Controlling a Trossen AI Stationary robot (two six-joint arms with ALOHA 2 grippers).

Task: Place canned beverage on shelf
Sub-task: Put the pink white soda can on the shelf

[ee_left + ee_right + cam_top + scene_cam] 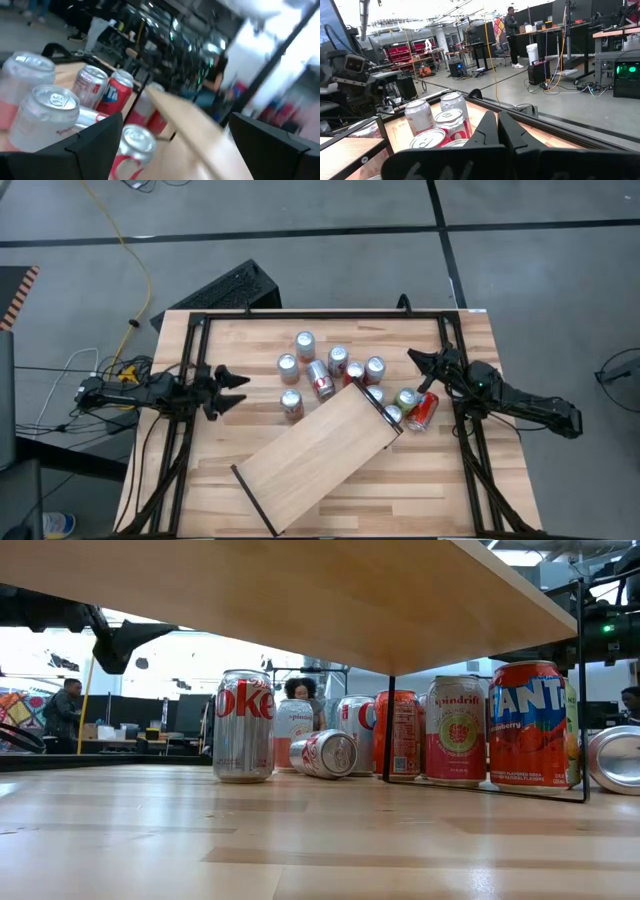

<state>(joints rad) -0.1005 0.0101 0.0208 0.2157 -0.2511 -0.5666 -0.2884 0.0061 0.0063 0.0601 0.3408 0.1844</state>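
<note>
Cans all still off the shelf, nothing picked yet

Cans (pixel 338 360) are bunched on the butcher-block table (pixel 480 490) around the far end of the shelf (pixel 315 455), and none is on top of it. Most stand upright just beyond that end. Two lie on their sides: a silver-and-red one (pixel 320 382) touching the shelf's far edge, and a red one (pixel 422 412) just off the shelf's right corner. A few more look tucked under that end, judging by the low view, where cans stand beneath the board.

The shelf runs diagonally, its long axis going from the near-left up to the far-right, with black strips on the short ends. Its top is bare.

Left gripper (pixel 232 390) hovers well left of the shelf's far end, jaws spread wide and aimed at the cluster. Right gripper (pixel 422 365) sits just right of the cans beyond the shelf's right corner, fingers pressed together, holding nothing.

My take on doing this well: go for an upright can at the edge of the bunch, not one from the middle, so the fingers don't knock its neighbours over. Straddle the can's body at mid-height, squeeze, lift straight up, and only then swing over the board. The tipped cans would roll, so I'd leave them for later. Set it down near one end to keep room for the rest.
</note>
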